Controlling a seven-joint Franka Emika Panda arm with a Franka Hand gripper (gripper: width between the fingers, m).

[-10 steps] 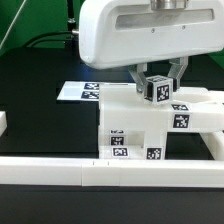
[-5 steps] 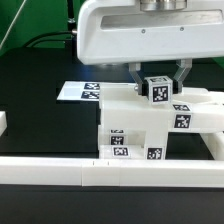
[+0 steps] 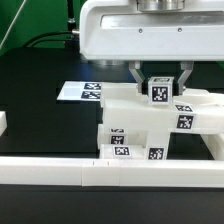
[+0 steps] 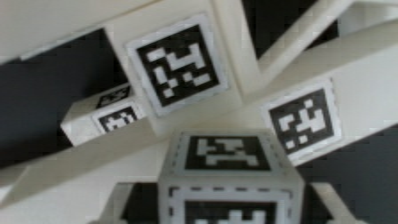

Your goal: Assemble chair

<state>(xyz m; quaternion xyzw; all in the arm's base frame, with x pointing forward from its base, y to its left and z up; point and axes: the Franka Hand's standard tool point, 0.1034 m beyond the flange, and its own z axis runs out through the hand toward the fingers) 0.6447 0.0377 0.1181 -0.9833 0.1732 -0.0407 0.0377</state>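
Since a second ago the hand [image 3: 161,80] and the small cube [image 3: 160,90] it holds have turned a good deal in place, and the cube now sits squarer to the camera. From my station I read the hand as closed onto the cube, one finger on each side and the tagged face turned outward. The fingers [image 3: 139,74] slant in from above.

The cube sits on the top of the partly built chair [image 3: 140,118]. That is a stepped white block with tags on its front faces, standing on the black surface [image 3: 40,115] right behind the long white rail [image 3: 90,170].

The marker board [image 3: 80,92] lies flat behind the chair, toward the exterior view's left.

In the wrist view the cube [image 4: 222,165] is close and blurred, with crossing white bars [image 4: 267,60] and tagged blocks beyond it.
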